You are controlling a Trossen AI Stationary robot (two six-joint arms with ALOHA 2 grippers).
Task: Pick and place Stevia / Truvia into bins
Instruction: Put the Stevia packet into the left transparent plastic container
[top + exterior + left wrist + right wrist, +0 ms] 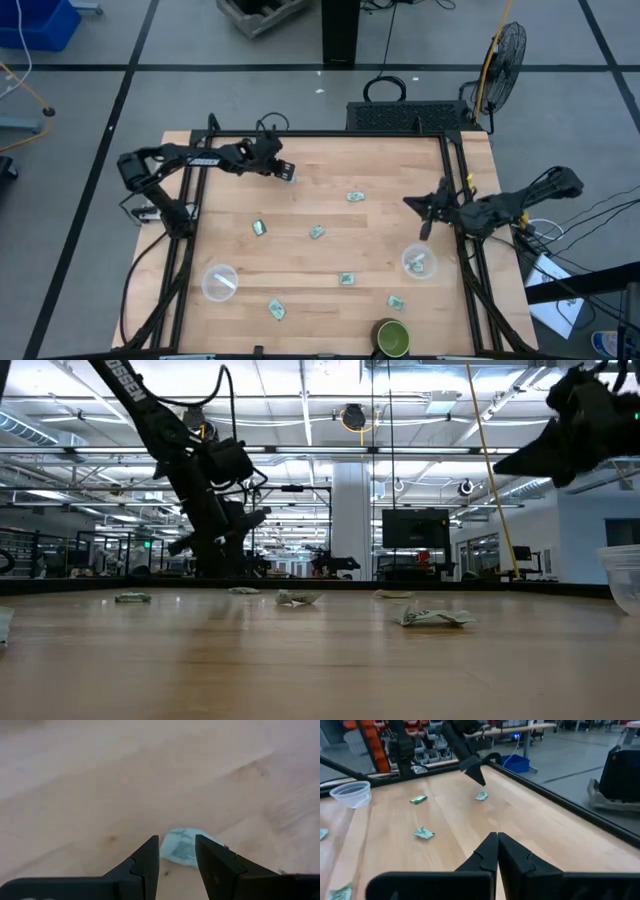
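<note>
The left gripper [177, 857] hangs spread above a packet [182, 847]. The right gripper [497, 851] is pressed together, empty, near a clear cup [418, 262].

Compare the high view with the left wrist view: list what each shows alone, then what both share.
Only the high view: both clear cups, one near the left arm and one by the right gripper holding a packet, the green cup, and the other packets scattered on the table.

Only the left wrist view: the left gripper's fingers standing open, with the printed packet lying past them on the wood.

Both: the left gripper at that same packet, near the table's far edge.
</note>
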